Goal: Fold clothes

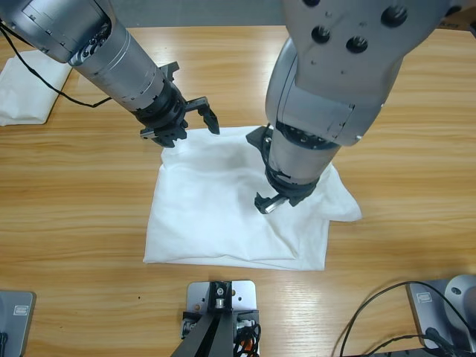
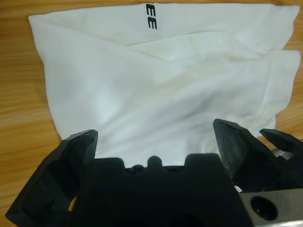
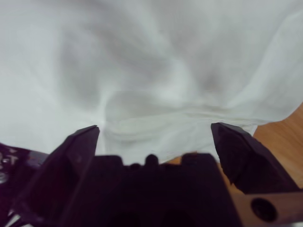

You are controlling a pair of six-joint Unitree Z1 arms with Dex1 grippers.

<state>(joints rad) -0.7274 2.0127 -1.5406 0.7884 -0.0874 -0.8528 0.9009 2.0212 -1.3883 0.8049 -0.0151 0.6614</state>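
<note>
The white shirt (image 1: 238, 204) lies part-folded on the counter (image 1: 74, 193), long side running 9 to 3. Left pincer (image 1: 195, 119) waits open at its 11 o'clock corner. Right pincer (image 1: 277, 195), open too, hovers over the middle, nearer.

We seem to be in a robotics lab: a bare wooden table (image 1: 74, 193), loose black cables (image 1: 372, 312).

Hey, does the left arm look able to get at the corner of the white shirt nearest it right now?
Probably yes. The left claw is open right at that corner of the white shirt, with nothing lying between them. The right claw is over the shirt's middle, apart from that corner.
</note>
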